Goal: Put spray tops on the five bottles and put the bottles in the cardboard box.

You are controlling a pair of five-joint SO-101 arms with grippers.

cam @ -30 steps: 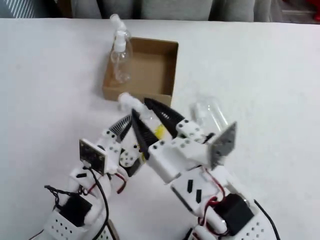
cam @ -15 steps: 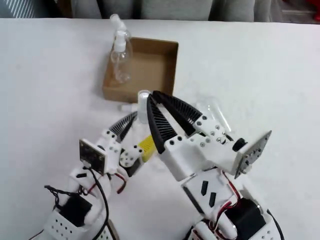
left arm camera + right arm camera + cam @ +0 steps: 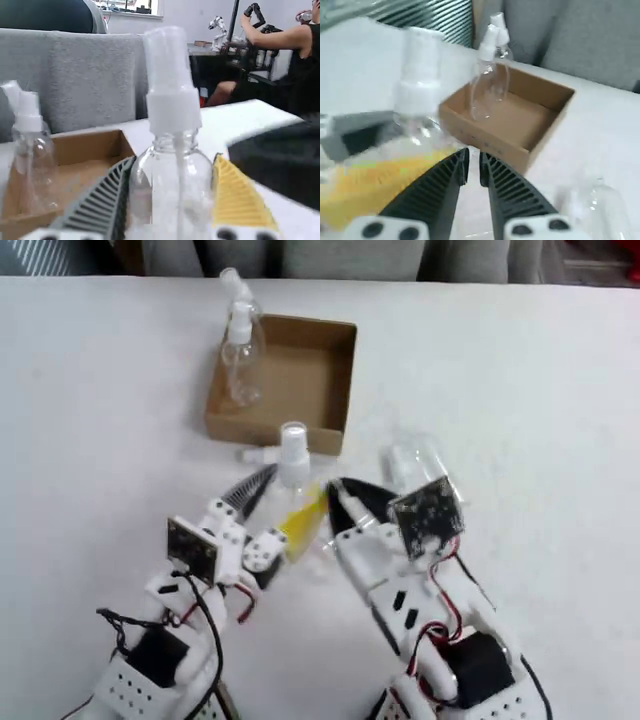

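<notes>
Now that the right gripper (image 3: 473, 159) has backed off the spray top (image 3: 293, 437), jaws apparently closed on nothing, the left gripper (image 3: 283, 498) clamps the capped bottle (image 3: 294, 474) upright just before the cardboard box (image 3: 349, 370), so boxing looks next.

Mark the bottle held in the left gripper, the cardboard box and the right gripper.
bottle (image 3: 172, 170), left wrist view, clear body.
cardboard box (image 3: 300, 380), high view, bare floor inside.
right gripper (image 3: 473, 159), right wrist view, midway between its fingertips.
</notes>
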